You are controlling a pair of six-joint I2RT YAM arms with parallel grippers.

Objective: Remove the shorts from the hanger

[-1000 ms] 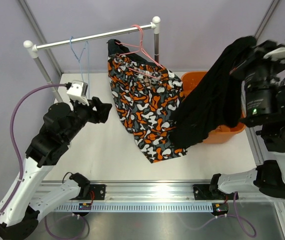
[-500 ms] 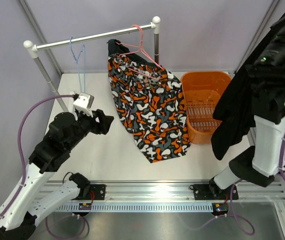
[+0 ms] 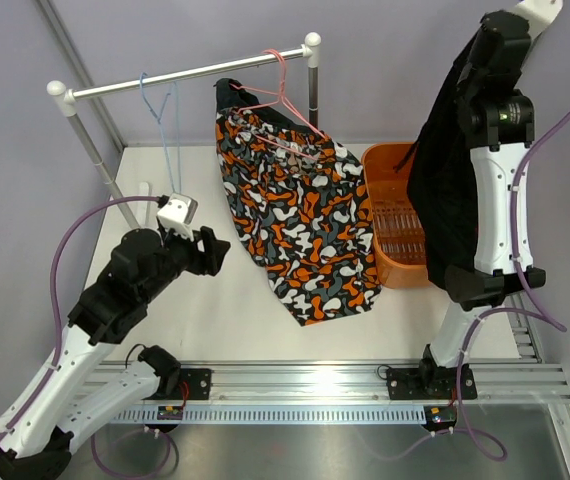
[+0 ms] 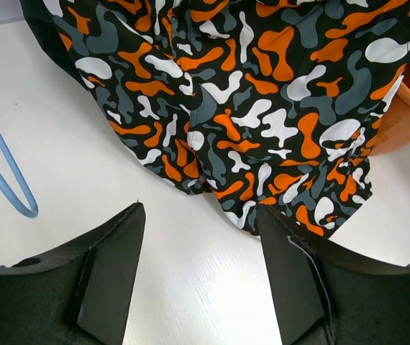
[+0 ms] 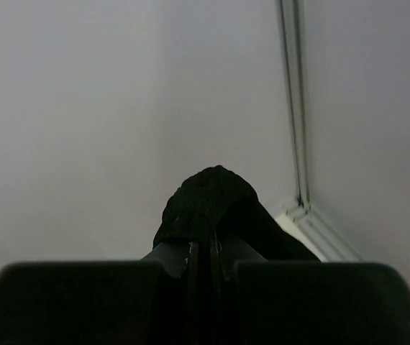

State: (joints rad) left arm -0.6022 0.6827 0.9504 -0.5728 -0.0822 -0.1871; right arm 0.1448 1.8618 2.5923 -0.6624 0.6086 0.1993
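Observation:
The camouflage shorts [image 3: 300,215] hang from a pink hanger [image 3: 283,92] on the rail and drape onto the table. They fill the top of the left wrist view [image 4: 262,93]. A strip of black fabric [image 3: 229,97] shows behind their top edge. My left gripper [image 3: 217,250] is open and empty, well above the table just left of the camouflage hem [image 4: 199,212]. My right gripper [image 5: 205,248] is shut on a pair of black shorts [image 5: 208,198]. It holds them high, so they hang down over the orange basket [image 3: 443,190].
The orange basket [image 3: 395,235] stands right of the camouflage shorts, and its rim shows in the left wrist view [image 4: 406,115]. An empty blue hanger [image 3: 160,105] hangs on the rail [image 3: 185,75] at the left. The rail's posts stand at the back.
My right arm has swung lower and toward the back, carrying the black shorts with it. My left gripper has edged toward the camouflage shorts.

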